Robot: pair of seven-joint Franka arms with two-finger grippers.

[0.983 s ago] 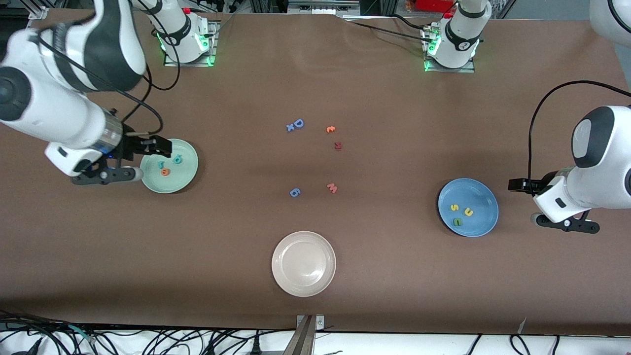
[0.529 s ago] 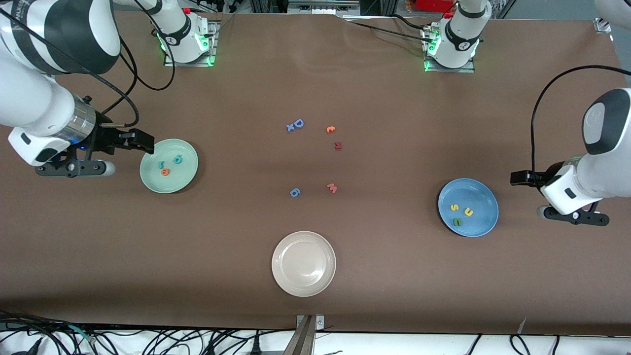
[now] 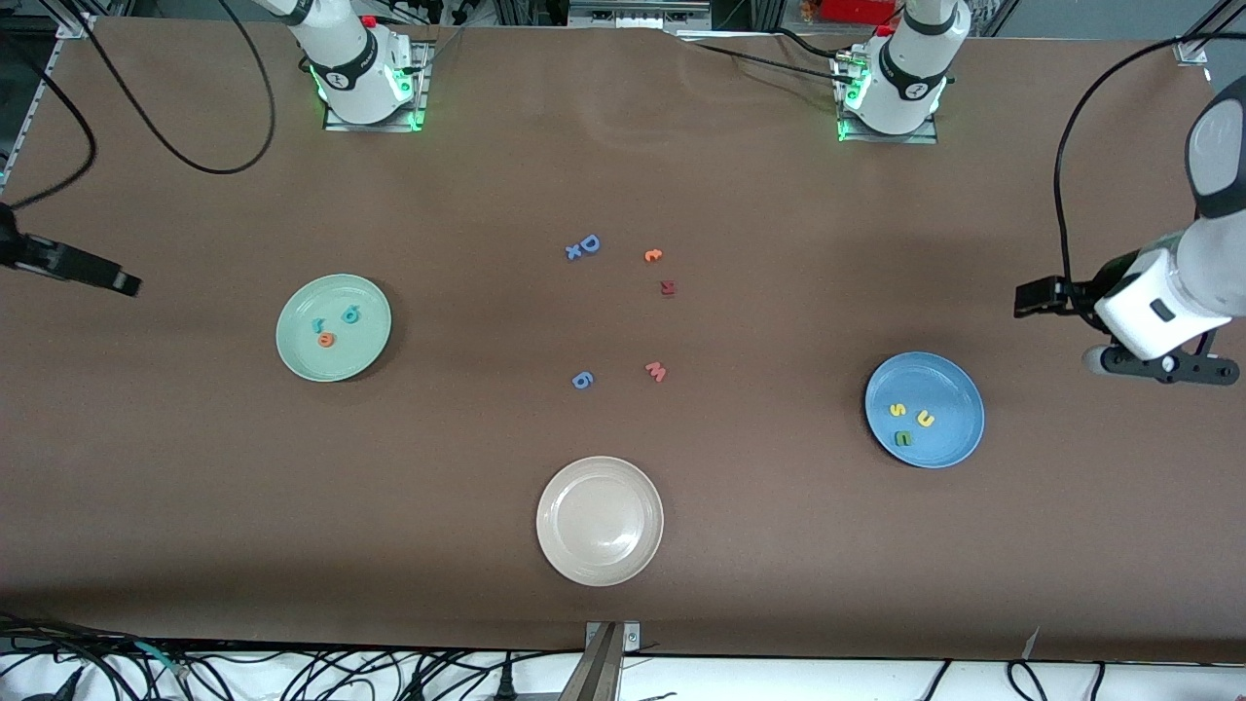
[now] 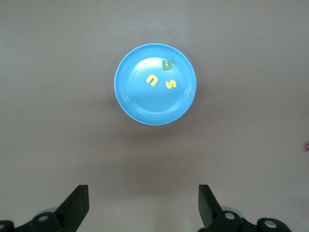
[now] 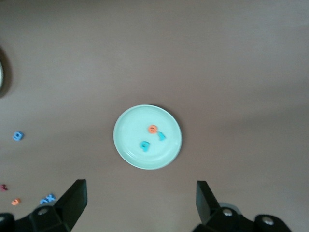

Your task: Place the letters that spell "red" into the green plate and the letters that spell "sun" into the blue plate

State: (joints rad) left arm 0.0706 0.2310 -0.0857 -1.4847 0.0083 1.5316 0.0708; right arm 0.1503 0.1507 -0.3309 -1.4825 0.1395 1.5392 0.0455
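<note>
Foam letters: light, soft, thin; pinch across edges. Teal "r" [image 3: 317, 325] lies in green plate [image 3: 295, 354]. Left gripper [image 4: 142, 208] and right gripper [image 5: 140, 205]: fingers spread, empty.

1. The green plate [image 3: 334, 327] on the brown bench [image 3: 623, 545] holds a teal "r" [image 3: 317, 325], an orange "e" [image 3: 326, 340] and a teal "d" [image 3: 350, 314].
2. The right gripper's fingers [image 3: 125, 284] hang at the bench's edge, well apart from that plate.
3. The blue plate [image 3: 924, 410] holds a yellow "s" [image 3: 897, 410], a yellow "u" [image 3: 925, 419] and a green "n" [image 3: 903, 439].
4. The left gripper's fingers [image 3: 1032, 295] hover near it, open.
</note>
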